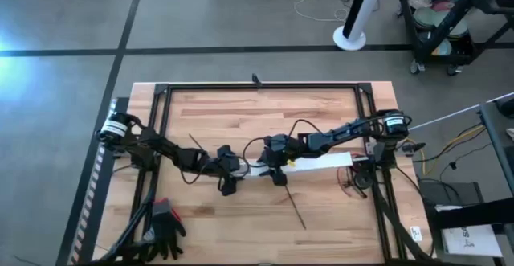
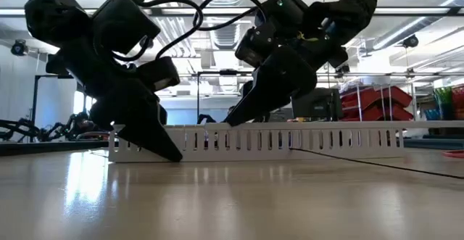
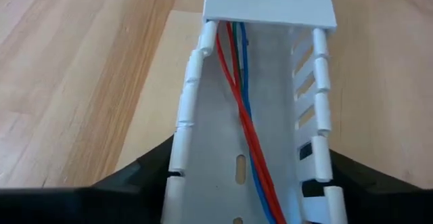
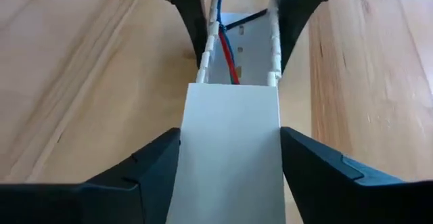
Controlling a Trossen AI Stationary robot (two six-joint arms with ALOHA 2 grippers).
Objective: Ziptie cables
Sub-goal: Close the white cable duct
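Observation:
A long white slotted duct (image 1: 309,164) lies flat on the wooden table, and a white flat cover (image 3: 269,4) closes its right part. The cables (image 3: 247,126), thin red, blue and green wires, run along the duct's open floor and pass under the cover. My left gripper (image 1: 231,178) sits at the duct's open left end with a finger on each side. My right gripper (image 1: 277,169) sits further right, straddling the covered stretch (image 4: 230,149). In the low view, my left gripper (image 2: 156,142) reaches down to the table and my right gripper (image 2: 243,113) stands at the duct's top edge. My left gripper has the duct's open left end between its two fingers, one against each slotted side wall (image 3: 181,149). The fingers slant down from the table's left and lie across the duct, which rests flat on the table. My right gripper has the covered part between its two fingers, at the cover's long edges (image 4: 188,156) near the cover's left end. The fingers slant down from the right, across the duct, which stays on the table.
A black glove (image 1: 166,218) lies at the near left. A thin dark strip (image 1: 295,208) lies near the front middle. A small tangle of dark and reddish wires (image 1: 353,182) sits by the duct's right end. A black frame (image 1: 257,86) rims the table.

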